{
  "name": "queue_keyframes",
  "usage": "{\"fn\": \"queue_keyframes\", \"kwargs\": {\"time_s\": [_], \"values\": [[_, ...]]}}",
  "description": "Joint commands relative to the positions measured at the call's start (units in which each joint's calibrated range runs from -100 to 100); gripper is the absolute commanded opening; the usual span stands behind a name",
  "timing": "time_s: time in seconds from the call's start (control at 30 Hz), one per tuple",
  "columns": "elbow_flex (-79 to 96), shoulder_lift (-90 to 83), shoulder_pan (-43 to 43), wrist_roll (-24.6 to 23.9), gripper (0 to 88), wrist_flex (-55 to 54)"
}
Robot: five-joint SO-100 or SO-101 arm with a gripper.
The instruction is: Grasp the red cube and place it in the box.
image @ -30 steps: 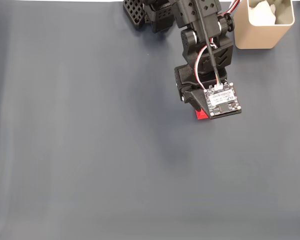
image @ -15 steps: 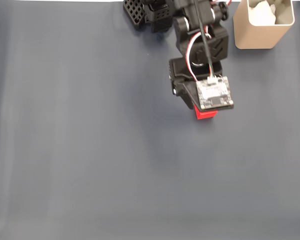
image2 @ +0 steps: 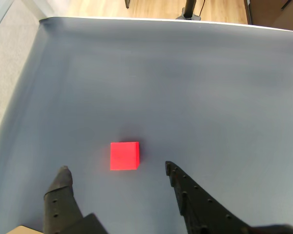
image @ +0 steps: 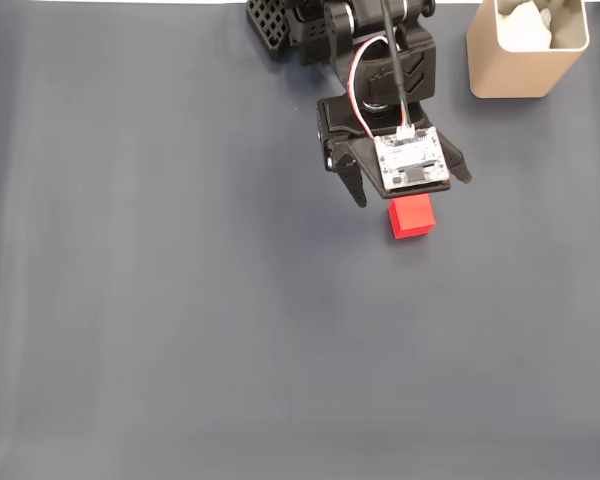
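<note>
While tool (image2: 115, 173) gapes released | red cube (image2: 124, 156) untouched | bare mat (image2: 210, 97) around

A dark grey-blue mat (image: 160, 330) covers the table, with wooden floor (image2: 151, 9) beyond its far edge.

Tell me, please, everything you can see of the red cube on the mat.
The red cube is small, bright red and plain, with matte faces and sharp edges; it looks like solid plastic. It sits flat on the dark grey mat, one face up, casting a faint shadow. In the wrist view it lies ahead of the open claw, between the lines of its two fingers. Nothing touches it but the mat. In the fixed view it sits just below the claw.
</note>
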Motion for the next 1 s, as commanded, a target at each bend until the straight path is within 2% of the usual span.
{"fn": "queue_keyframes", "kwargs": {"time_s": [0.0, 0.97], "values": [[-0.13, -1.23, 0.13, 0.78, 45.8, -0.57], [-0.13, 15.9, -2.5, 0.39, 47.9, -10.75]]}}
